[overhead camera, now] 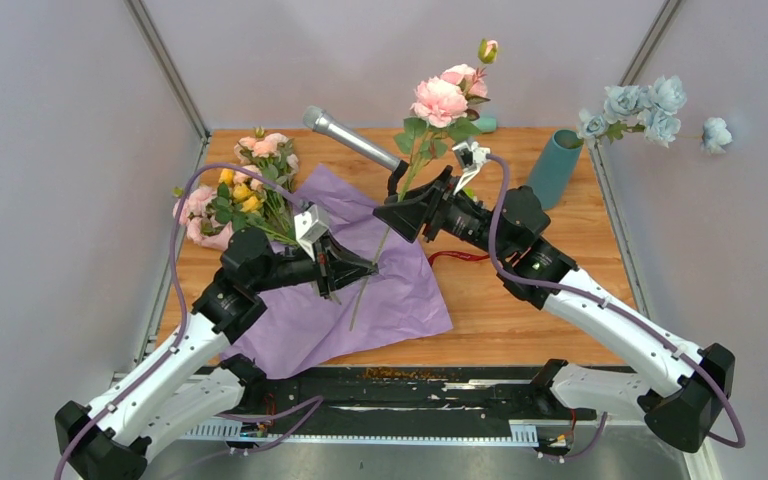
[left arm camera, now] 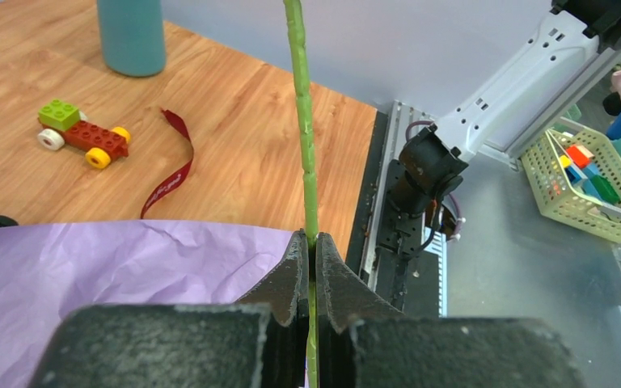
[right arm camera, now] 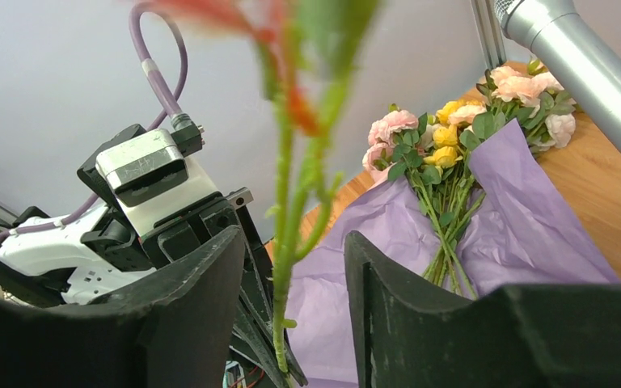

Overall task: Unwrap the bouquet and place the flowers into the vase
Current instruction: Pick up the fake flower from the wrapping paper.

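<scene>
Wooden table [overhead camera: 545, 312], grey walls [overhead camera: 60, 150] — teal vase [overhead camera: 555, 166]

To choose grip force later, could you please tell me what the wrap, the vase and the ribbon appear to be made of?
The wrap looks like thin matte lilac paper: it holds crisp creases. The vase is matte teal, perhaps ceramic or plastic; the look leaves that open. The ribbon looks like dark red woven fabric, lying in a loose curl.

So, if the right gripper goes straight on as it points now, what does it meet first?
Likely the stem, which stands between the open jaws of the right gripper; behind it lies the paper, depth unclear.
</scene>
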You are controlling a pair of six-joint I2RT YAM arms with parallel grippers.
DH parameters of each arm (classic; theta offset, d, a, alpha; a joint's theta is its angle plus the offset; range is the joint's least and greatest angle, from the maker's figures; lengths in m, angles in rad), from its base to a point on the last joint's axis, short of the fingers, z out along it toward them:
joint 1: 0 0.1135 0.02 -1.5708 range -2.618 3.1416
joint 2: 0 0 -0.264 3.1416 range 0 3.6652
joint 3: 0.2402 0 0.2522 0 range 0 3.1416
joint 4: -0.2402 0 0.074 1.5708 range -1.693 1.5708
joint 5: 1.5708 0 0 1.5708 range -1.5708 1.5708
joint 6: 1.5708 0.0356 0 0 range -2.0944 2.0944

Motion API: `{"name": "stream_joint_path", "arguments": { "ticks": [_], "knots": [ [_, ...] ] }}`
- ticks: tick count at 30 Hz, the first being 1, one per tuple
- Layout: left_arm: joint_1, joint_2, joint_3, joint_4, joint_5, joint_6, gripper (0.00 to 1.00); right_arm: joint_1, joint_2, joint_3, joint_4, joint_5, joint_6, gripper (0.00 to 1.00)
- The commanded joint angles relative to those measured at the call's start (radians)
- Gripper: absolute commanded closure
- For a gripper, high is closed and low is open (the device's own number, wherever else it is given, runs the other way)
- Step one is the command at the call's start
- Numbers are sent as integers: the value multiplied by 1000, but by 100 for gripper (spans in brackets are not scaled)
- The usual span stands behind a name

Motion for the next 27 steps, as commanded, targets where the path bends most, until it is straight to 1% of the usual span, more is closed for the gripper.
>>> {"name": "stream_joint_path", "arguments": {
  "ticks": [1,3,6,17,18,22,24,25,26,27],
  "knots": [
    [-2,-35,8,-10,-54,48,100,-2,-1,5,76,4,19,53],
    [-2,-38,16,-38,-68,69,100,-2,-2,0,75,7,17,57],
    [-2,-40,15,-35,-68,69,100,-2,-5,-14,93,2,27,68],
    [-2,-33,18,-51,-78,74,100,-1,-6,-30,106,-7,29,95],
    [-2,-33,20,-54,-82,75,100,-1,-7,-29,107,-11,27,99],
    [-2,-34,44,-120,-131,124,100,-2,-16,-29,97,-12,-4,100],
    [-3,-40,59,-176,-181,152,90,-2,-28,-21,51,9,-45,100],
    [-2,-42,62,-197,-211,157,73,-1,-33,-8,4,43,-72,100],
    [-2,-45,67,-206,-226,169,63,-1,-35,16,-79,95,-105,100],
    [-2,-46,69,-223,-250,176,41,0,-32,51,-162,164,-143,100]
  ]
}}
